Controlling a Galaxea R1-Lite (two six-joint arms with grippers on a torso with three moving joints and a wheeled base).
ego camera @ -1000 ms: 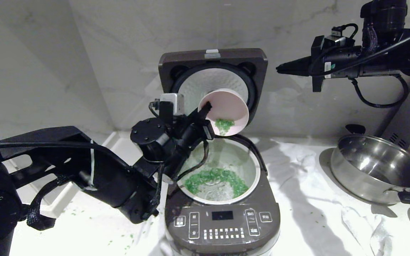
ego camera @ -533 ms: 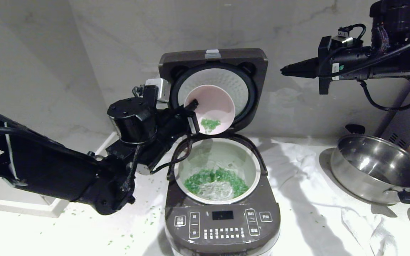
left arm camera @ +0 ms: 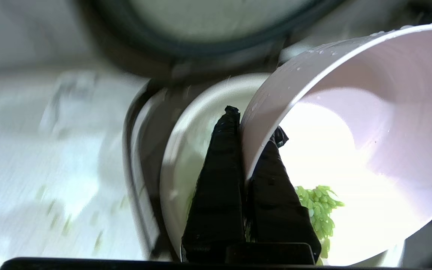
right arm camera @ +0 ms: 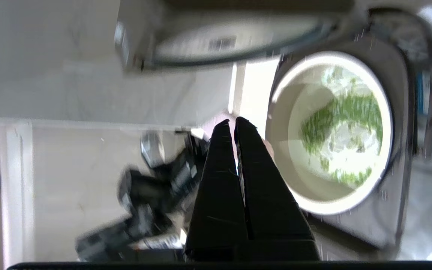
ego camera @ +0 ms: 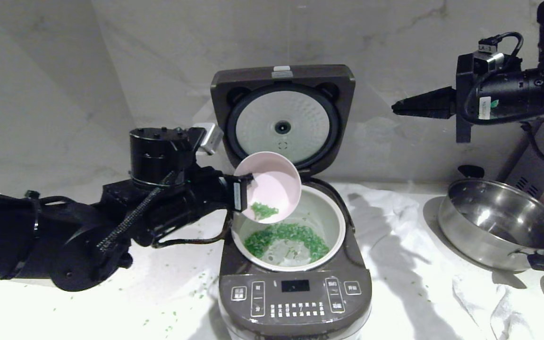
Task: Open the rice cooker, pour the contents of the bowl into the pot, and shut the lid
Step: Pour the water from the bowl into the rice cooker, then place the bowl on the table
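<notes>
Two black jaws of the left gripper (left arm camera: 255, 131) pinch the wall of the bowl (ego camera: 268, 186), one finger outside and one inside the rim, closed tight on it so the bowl can be tipped without slipping. It hangs tilted over the left rear rim of the pot (ego camera: 335, 222), mouth turned toward the cooker's front, so whatever slides out lands inside; a small clump of the contents (ego camera: 262, 210) clings near the bowl's low edge, while most of the green grain lies in a ring on the pot's floor. That suggests the pour is nearly finished. The lid (ego camera: 282, 118) stands upright behind, hinged at the back of the rice cooker (ego camera: 295, 288), which sits at the front middle of the worktop (ego camera: 409, 264). Stray green bits dot the worktop toward its left front. The right gripper (ego camera: 397, 107) hovers high toward the right, jaws closed on nothing, well clear of the steel pan (ego camera: 501, 226) near the right edge.
</notes>
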